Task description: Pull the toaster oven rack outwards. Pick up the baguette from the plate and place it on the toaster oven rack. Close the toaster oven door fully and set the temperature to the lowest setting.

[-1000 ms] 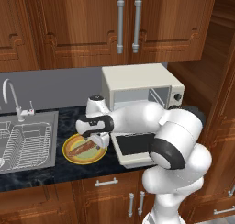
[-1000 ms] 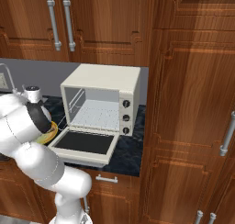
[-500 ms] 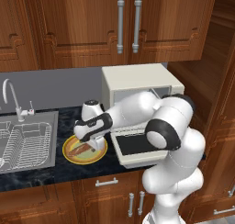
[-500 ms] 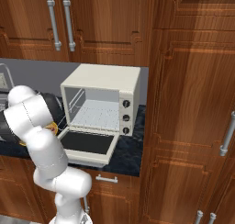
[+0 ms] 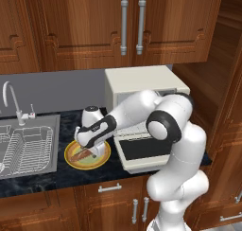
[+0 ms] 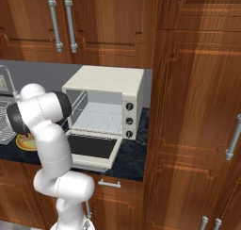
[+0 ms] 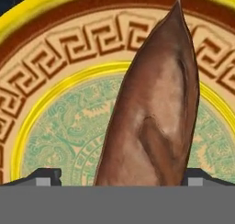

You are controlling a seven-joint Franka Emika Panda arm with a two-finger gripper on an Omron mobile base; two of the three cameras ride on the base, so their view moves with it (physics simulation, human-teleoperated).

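Progress is judged at the pick-up step: the toaster oven door (image 6: 92, 149) is folded down, and the toaster oven rack (image 6: 100, 118) appears drawn forward in the cavity, though how far cannot be told. The baguette (image 7: 153, 113) lies on the plate (image 5: 102, 155) on the table (image 5: 42, 182) left of the toaster oven (image 5: 142, 81), between the wide-spread fingers (image 7: 42, 176), not yet clamped. Grasping, transfer to the rack, door closure and temperature setting are left.

Arm stretched left, bent low; claw (image 5: 87, 152) pointing down, jaws wide apart.
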